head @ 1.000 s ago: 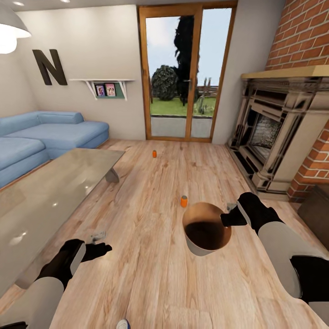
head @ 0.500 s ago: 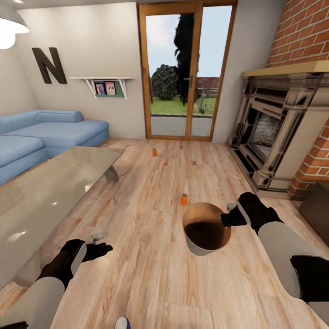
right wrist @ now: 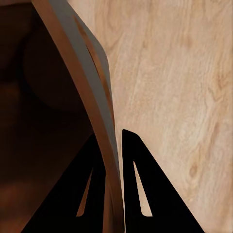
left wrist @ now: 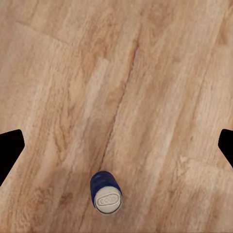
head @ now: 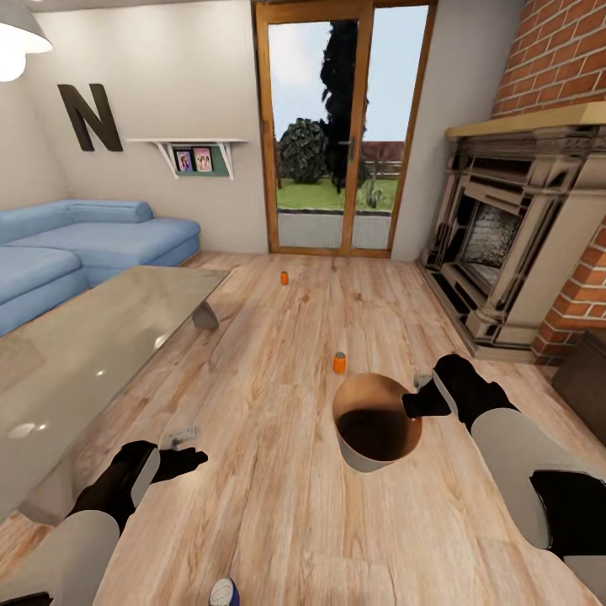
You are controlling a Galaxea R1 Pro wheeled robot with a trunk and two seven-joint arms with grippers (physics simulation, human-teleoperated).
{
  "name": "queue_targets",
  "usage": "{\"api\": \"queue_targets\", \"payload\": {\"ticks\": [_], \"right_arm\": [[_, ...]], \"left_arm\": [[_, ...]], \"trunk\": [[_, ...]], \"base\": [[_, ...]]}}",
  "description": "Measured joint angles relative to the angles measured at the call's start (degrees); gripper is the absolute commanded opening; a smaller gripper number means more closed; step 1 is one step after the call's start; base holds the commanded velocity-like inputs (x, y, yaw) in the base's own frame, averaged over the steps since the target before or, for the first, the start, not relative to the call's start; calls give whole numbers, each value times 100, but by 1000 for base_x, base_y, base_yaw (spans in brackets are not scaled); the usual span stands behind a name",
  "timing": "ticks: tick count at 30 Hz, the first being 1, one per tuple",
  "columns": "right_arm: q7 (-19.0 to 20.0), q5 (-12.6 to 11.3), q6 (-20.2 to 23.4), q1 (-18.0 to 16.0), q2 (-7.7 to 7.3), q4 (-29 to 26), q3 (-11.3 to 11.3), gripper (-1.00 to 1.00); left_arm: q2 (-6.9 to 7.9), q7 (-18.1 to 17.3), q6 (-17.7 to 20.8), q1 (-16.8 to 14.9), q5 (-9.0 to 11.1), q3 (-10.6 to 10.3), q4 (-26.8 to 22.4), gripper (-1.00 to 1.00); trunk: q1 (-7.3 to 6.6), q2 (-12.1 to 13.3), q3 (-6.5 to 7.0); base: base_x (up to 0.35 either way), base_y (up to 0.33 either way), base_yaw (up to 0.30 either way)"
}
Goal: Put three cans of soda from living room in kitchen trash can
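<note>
My right gripper [right wrist: 112, 160] pinches the trash can [head: 358, 456] rim; left gripper [head: 187, 449] spread above the blue can [left wrist: 106, 192].

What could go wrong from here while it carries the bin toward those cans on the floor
The right pincer grips the trash can only by its thin rim, so it may swing or slip while the robot drives. The blue can stands on the floor beside the base, under the open left pincer, where a turn could knock it over. The near orange can lies just beyond the hanging bin and could get bumped.
</note>
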Motion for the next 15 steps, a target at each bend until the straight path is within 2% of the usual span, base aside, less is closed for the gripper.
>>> {"api": "queue_targets", "payload": {"ticks": [5,9,15], "right_arm": [[-170,-29,3,0,29,4,-5,-100],[-359,47,-5,0,32,8,-32,-100],[-428,-49,5,-2,32,9,-54,-100]], "left_arm": [[0,0,0,3,-1,-2,0,100],[-5,-4,1,4,0,-6,0,100],[-8,0,0,5,-1,-6,0,100]], "trunk": [[110,-200,-117],[198,-361,-221],[330,-601,-381]], "base": [[0,0,0],[0,0,0],[0,0,0]]}}
